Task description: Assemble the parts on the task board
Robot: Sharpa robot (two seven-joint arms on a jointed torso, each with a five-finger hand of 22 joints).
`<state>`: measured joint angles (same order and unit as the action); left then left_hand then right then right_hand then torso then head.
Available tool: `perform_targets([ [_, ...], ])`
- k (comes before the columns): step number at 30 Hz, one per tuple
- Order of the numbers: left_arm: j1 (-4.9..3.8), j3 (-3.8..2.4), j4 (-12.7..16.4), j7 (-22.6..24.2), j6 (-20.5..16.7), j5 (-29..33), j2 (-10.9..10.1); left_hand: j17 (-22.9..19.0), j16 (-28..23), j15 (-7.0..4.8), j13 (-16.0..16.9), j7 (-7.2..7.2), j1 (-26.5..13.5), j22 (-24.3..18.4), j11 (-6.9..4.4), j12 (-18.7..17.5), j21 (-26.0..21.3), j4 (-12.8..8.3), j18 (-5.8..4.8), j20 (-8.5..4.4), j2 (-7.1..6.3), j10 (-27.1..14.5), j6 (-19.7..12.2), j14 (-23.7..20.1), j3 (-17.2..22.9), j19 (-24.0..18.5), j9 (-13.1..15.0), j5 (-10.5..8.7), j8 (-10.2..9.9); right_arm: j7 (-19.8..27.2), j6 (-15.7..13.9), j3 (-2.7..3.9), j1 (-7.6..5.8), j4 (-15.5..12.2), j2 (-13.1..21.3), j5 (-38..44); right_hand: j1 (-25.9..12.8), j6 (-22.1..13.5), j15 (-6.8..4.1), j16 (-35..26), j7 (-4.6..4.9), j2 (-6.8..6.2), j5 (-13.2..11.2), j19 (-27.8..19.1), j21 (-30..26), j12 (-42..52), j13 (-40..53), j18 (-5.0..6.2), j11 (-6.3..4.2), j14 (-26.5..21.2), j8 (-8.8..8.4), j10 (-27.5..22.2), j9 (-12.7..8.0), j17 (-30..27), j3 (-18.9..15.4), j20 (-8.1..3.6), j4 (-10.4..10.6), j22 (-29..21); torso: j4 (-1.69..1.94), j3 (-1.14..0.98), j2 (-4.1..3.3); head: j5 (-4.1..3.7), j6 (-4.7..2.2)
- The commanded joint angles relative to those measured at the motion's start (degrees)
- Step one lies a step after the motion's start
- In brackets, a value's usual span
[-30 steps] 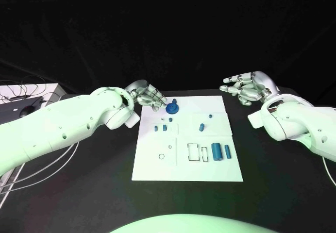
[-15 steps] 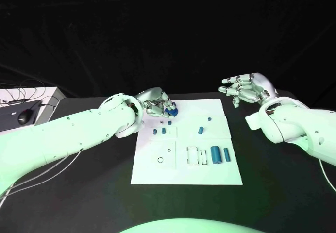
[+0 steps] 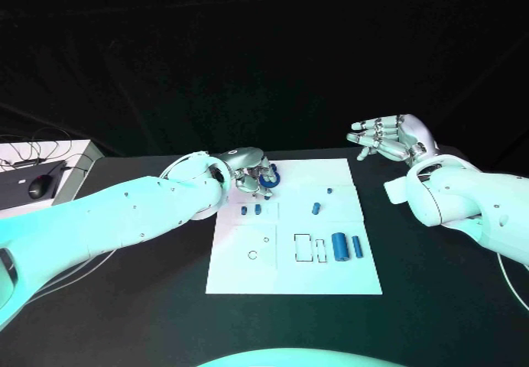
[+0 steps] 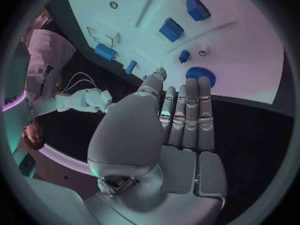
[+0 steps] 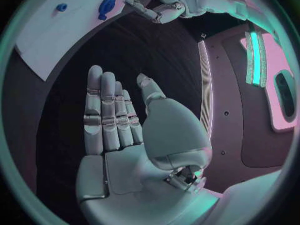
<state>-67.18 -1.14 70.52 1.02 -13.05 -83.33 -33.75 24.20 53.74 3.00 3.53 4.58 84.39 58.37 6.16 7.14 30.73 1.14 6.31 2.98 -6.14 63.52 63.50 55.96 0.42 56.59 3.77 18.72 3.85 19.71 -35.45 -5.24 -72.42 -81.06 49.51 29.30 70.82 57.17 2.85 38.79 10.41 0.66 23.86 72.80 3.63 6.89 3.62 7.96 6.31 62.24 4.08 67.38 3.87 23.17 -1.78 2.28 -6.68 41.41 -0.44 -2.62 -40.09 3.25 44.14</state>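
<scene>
Task board (image 3: pixel 296 267): white plate, centre of the head view, on the black table (image 3: pixel 132 321). Its far edge lies just above the middle of the frame.

Left arm (image 3: pixel 110 218): enters from the left edge of the head view and reaches to the upper left corner of the board. Left hand (image 3: pixel 251 170) is over that corner, beside the blue round part (image 3: pixel 270 178). In the left wrist view the left hand's fingers (image 4: pixel 187 112) lie straight and side by side, with nothing between them and the thumb. Contact between fingertips and the round part (image 4: pixel 200 76) cannot be determined.

Right arm (image 3: pixel 474 202): enters from the right edge of the head view. Right hand (image 3: pixel 388 136) is raised at upper right of the frame, off the board and well apart from the parts. Its fingers (image 5: pixel 103 110) are extended, thumb apart, palm empty.

Parts on the board, head view:
- 2 large blue cylinders (image 3: pixel 339 246), side by side at right centre, the left one thicker.
- 1 short blue part (image 3: pixel 316 207), above the cylinders.
- 2 small blue blocks (image 3: pixel 250 208), at upper left, below the left hand.
- 1 tiny blue part (image 3: pixel 329 188), near the upper right of the board.

Board outlines: rectangular outlines (image 3: pixel 303 245) sit left of the cylinders; a small ring mark (image 3: pixel 252 255) lies further left.

A grey box with a mouse (image 3: pixel 39 186) stands at the left edge of the frame.
</scene>
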Motion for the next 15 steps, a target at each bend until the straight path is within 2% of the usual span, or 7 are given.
perform_targets([
  [1,0.00,0.02,-0.49,-0.20,1.90,-1.85,0.35,-0.59,0.60,-0.03,-0.01,0.18,0.38,0.49,0.15,-0.23,-0.09,0.41,0.85,0.26,-0.14,0.24,0.49,-0.62,0.23,-0.12,-0.01,0.04,-0.22,3.02,0.01,0.04,0.01,0.14,-0.09,-4.26,0.76,-1.00,1.29,-5.20,0.41,0.09,0.26,-5.18,0.38,-1.31,-0.13,-1.00,0.72,-2.19,-0.28,-1.38,-0.06,-4.94,0.58,1.40,-0.15,-6.31,0.01,-0.03,0.00,-0.08,0.05],
  [2,0.00,0.04,-0.59,-0.26,2.13,-1.80,0.41,-0.61,0.73,-0.07,-0.01,0.17,0.37,0.57,0.10,-0.19,-0.06,0.44,0.86,0.25,-0.12,0.35,0.58,-0.54,0.27,-0.07,0.00,0.05,-0.20,3.12,0.14,0.04,0.01,0.18,-0.10,-4.55,0.66,-1.00,1.46,-7.86,0.72,-0.22,0.07,-3.96,-0.36,-1.66,-0.03,-0.54,0.83,0.16,-0.25,-1.22,-0.05,-8.83,0.44,1.86,-0.27,-12.55,0.00,-0.02,0.00,-0.08,0.07],
  [3,0.00,0.04,-0.67,-0.32,2.35,-1.78,0.45,-0.64,0.99,-0.15,-0.01,0.14,0.36,0.73,0.00,-0.15,0.01,0.48,0.90,0.22,-0.08,0.52,0.73,-0.41,0.35,0.03,0.01,0.06,-0.18,3.19,0.22,0.04,0.01,0.20,-0.11,-4.74,0.68,-1.07,1.59,-9.05,0.46,0.17,0.28,-4.43,-0.09,-1.84,-0.11,-0.74,0.87,-0.68,-0.29,-1.36,-0.07,-9.87,0.62,2.10,-0.17,-14.25,0.00,-0.02,0.00,-0.08,0.07],
  [6,0.00,0.08,-1.00,-0.71,3.27,-1.92,0.69,-0.64,1.89,-0.26,-0.01,0.11,0.35,1.42,-0.11,-0.21,0.31,0.58,0.91,0.09,-0.11,0.89,1.03,-0.33,0.59,0.20,0.00,0.09,-0.21,3.39,0.51,0.04,0.01,0.23,-0.14,-5.21,0.86,-1.26,2.06,-12.27,0.57,0.30,0.34,-5.18,0.18,-2.25,-0.19,-1.00,1.03,-0.16,-0.30,-1.83,-0.07,-13.16,0.69,2.55,-0.25,-21.68,0.05,-0.02,0.05,-0.17,0.19],
  [10,0.01,0.23,-1.61,-1.19,4.25,-2.31,1.08,-0.39,3.35,-0.40,-0.01,0.20,0.33,2.48,-0.26,-0.26,0.95,0.66,0.96,-0.09,-0.08,1.56,1.56,-0.26,0.91,0.46,-0.01,0.09,-0.23,4.11,0.63,0.04,0.01,0.24,-0.19,-5.79,0.81,-1.27,2.43,-16.48,0.55,0.31,0.37,-5.76,0.28,-2.53,-0.19,-1.15,1.22,0.70,-0.31,-2.18,-0.07,-16.13,0.73,3.19,-0.24,-28.27,0.05,-0.05,0.00,-0.22,0.24],
  [12,0.01,0.41,-1.91,-1.25,4.41,-2.39,1.26,-0.28,4.15,-0.45,-0.01,0.26,0.32,3.15,-0.32,-0.42,1.33,0.69,0.99,-0.19,-0.09,1.82,1.40,-0.33,1.14,0.54,-0.02,0.11,-0.20,4.57,0.65,0.04,0.01,0.24,-0.21,-6.12,1.11,-1.17,2.58,-23.60,0.42,0.03,0.40,-6.46,0.50,-3.04,-0.31,-1.51,1.36,4.24,-0.38,-2.47,-0.08,-19.03,1.10,3.35,-0.57,-31.45,0.03,-0.05,-0.02,-0.25,0.26],
  [15,0.01,0.83,-2.36,-1.24,4.42,-2.43,1.58,-0.15,5.43,-0.58,-0.01,0.48,0.25,4.19,-0.41,-0.70,1.97,0.75,1.10,-0.28,-0.23,2.18,1.10,-0.17,1.44,0.73,-0.02,0.11,-0.24,5.20,0.80,0.04,0.01,0.31,-0.25,-6.63,1.00,-1.38,3.33,-31.28,0.63,0.28,0.56,-8.11,0.48,-3.07,-0.28,-1.80,1.65,5.00,-0.43,-3.14,-0.10,-19.17,1.63,4.07,-0.52,-34.15,0.00,-0.06,0.02,-0.24,0.29],
])
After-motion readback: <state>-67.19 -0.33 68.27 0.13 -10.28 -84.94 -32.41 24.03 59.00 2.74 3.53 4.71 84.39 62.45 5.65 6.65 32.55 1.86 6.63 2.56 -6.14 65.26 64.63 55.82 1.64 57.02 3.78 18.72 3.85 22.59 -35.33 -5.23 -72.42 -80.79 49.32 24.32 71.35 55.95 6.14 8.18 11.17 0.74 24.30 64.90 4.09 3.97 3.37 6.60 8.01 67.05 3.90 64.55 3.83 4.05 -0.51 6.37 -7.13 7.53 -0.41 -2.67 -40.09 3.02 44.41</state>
